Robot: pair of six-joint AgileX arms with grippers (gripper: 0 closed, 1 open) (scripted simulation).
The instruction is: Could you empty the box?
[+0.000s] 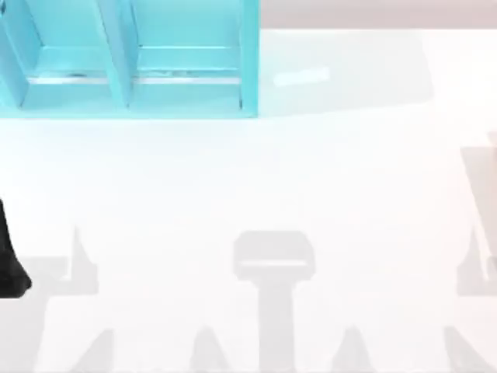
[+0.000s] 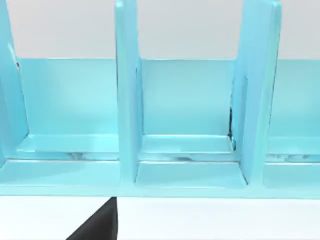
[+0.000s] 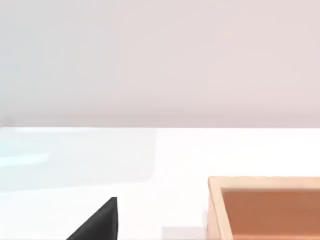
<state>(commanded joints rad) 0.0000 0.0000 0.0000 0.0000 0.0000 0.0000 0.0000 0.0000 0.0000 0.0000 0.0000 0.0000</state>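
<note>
A turquoise rack [image 1: 128, 58] with upright dividers is seen at the far left of the white counter [image 1: 256, 179]. The left arm [image 1: 9, 260] is parked at the counter's left edge. A wooden box [image 3: 265, 207] is recorded in the right wrist view, standing on the counter; its contents are hidden. Whether either claw is spread or pressed together cannot be told.

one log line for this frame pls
left arm: parked, table's left edge | shelf: blue, far left, compartments bare | box: wooden, seen from right wrist | table: white
</note>
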